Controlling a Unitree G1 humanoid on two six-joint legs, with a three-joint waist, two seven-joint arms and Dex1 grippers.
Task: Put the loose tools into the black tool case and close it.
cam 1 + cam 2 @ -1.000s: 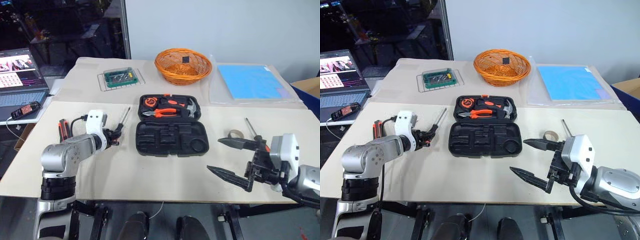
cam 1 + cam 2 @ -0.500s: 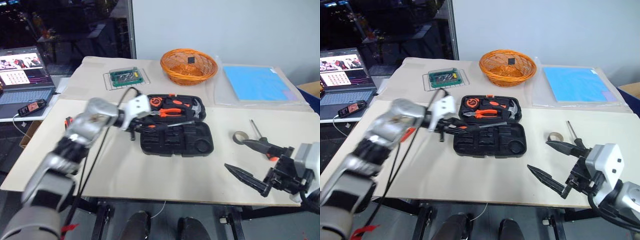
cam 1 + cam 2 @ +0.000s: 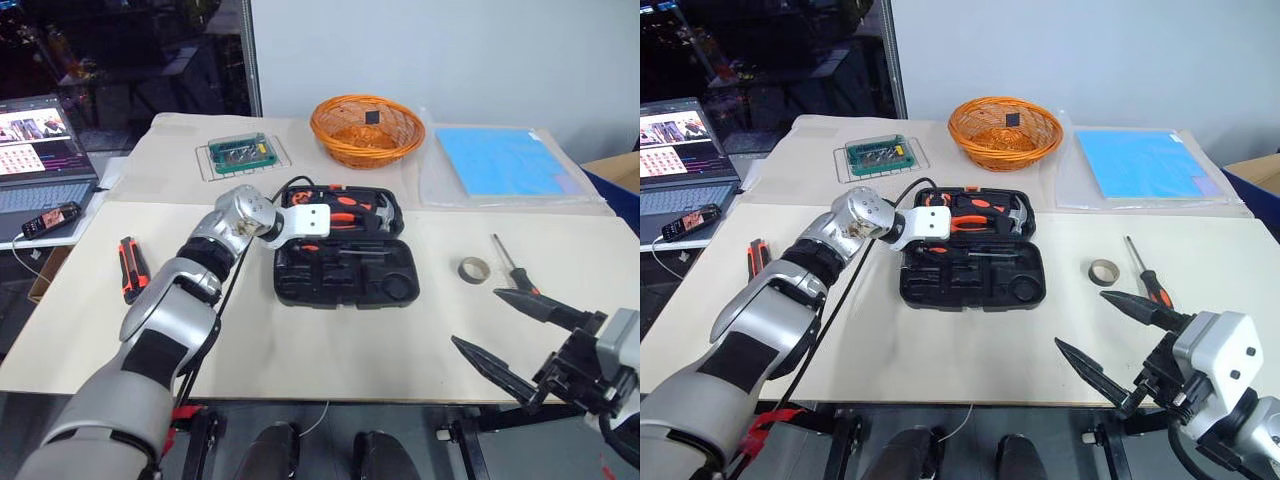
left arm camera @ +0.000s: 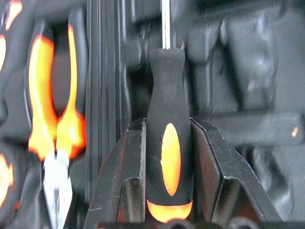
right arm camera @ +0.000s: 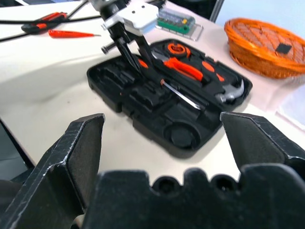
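The black tool case (image 3: 345,272) lies open at the table's middle, with orange-handled pliers (image 3: 340,222) and a hammer in its far half. My left gripper (image 3: 297,246) hangs over the near half's left end, shut on a black-and-orange screwdriver (image 4: 167,157) whose shaft (image 5: 183,98) points along the recesses. A stubby utility knife (image 3: 131,268) lies at the left. Beside it is a thin orange tester (image 5: 71,34). A grey tape roll (image 3: 473,268) and another screwdriver (image 3: 510,262) lie at the right. Near the front right edge, my right gripper (image 3: 476,318) is open with nothing in it.
An orange wicker basket (image 3: 366,130) and a green tray of bits (image 3: 240,154) stand at the back. A blue sheet (image 3: 500,162) lies back right. A laptop (image 3: 40,150) and a phone (image 3: 50,218) sit off the table's left side.
My left arm has swung right from the table's left side to above the case, rolling its wrist, with the screwdriver still gripped. My right gripper moved slightly to the right.
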